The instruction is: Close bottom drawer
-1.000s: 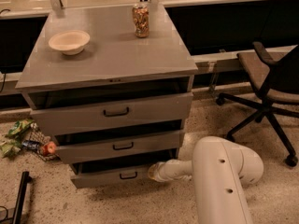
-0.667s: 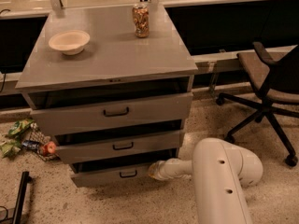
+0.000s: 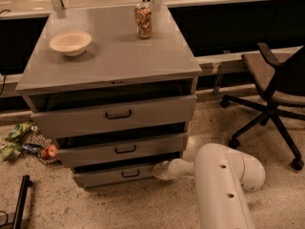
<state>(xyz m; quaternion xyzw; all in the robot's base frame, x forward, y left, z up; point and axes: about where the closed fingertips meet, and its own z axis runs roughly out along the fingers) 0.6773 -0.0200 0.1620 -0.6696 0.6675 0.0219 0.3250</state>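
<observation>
Camera view: gripper (image 3: 160, 171) at bottom drawer (image 3: 107, 176)

Gripper (image 3: 159, 171): we see it cream-white, at the right end of the bottom drawer's front.
Bottom drawer (image 3: 105, 176): plain grey, just left of the gripper.
Bar handle (image 3: 130, 173): black.
Cabinet top (image 3: 114, 63): we find it grey, above the gripper.
Bowl (image 3: 70, 43): cream, up and left.
Can (image 3: 143, 20): mottled brown-orange print, high above.
Office chair (image 3: 279, 82): black, to its right.
Floor (image 3: 143, 206): speckled beige, beneath it.
Wrappers (image 3: 16, 132): green, far left.
</observation>
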